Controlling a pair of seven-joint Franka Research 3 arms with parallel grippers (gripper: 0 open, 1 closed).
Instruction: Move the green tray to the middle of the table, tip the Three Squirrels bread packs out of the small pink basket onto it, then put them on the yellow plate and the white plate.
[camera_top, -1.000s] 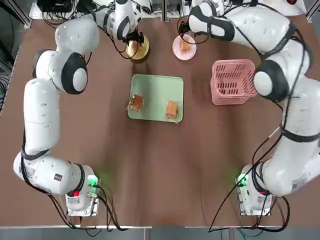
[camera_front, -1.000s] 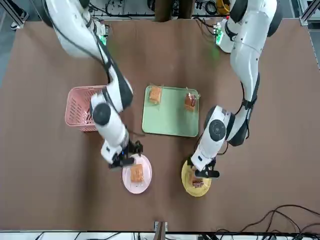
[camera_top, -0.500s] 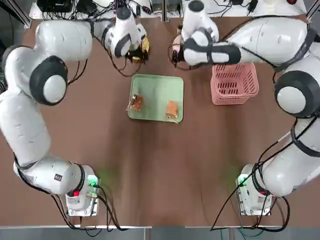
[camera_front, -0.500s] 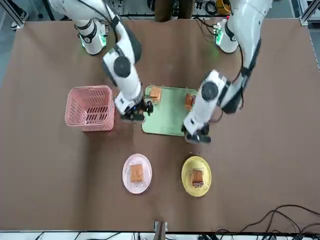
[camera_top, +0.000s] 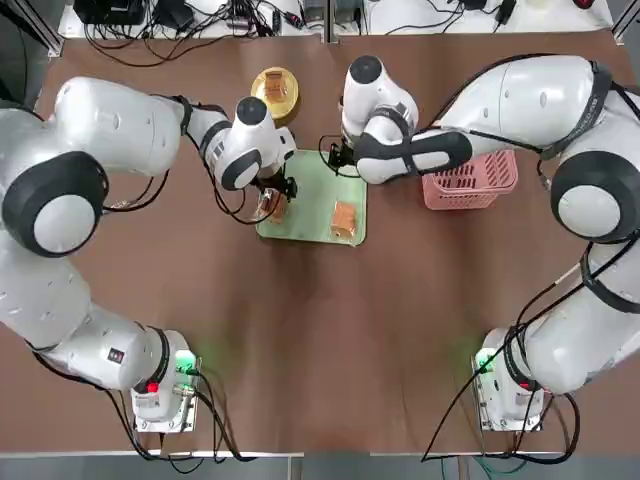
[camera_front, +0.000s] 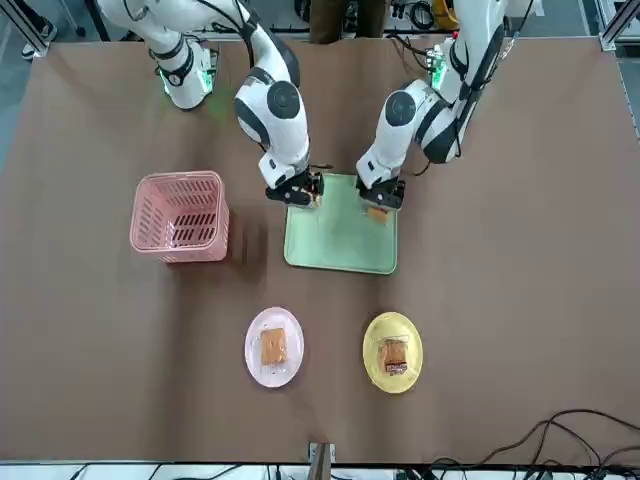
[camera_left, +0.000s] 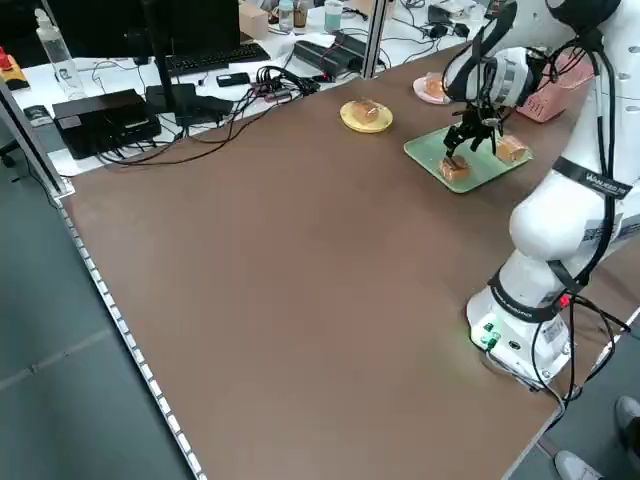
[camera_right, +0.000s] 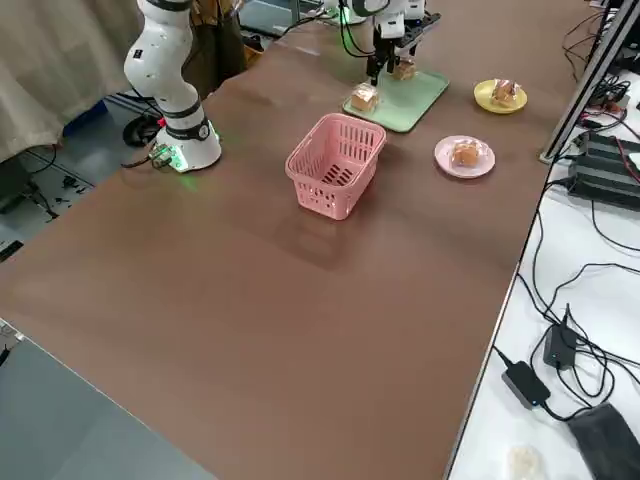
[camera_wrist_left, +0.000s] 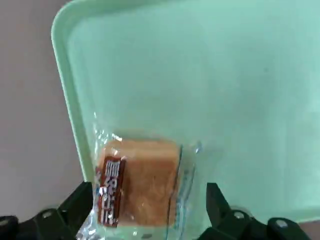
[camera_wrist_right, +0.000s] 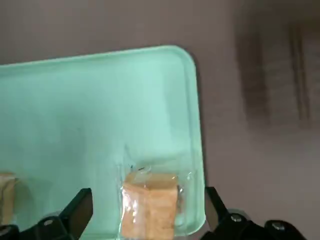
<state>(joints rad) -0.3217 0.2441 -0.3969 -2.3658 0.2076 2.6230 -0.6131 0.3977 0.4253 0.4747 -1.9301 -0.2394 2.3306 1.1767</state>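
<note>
Both open, empty tools (camera_wrist_left: 150, 212) (camera_wrist_right: 150, 215) moved over one tray (camera_top: 320, 190), two breads (camera_right: 364, 97).

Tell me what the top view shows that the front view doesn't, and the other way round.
Only the top view: the bread pack on the right part of the tray.

Only the front view: the white plate with its own bread pack; the right arm covers that spot from above.

Both: the green tray, its left bread pack, partly hidden, the yellow plate with its pack, the pink basket, and the left gripper and right gripper at the tray.
</note>
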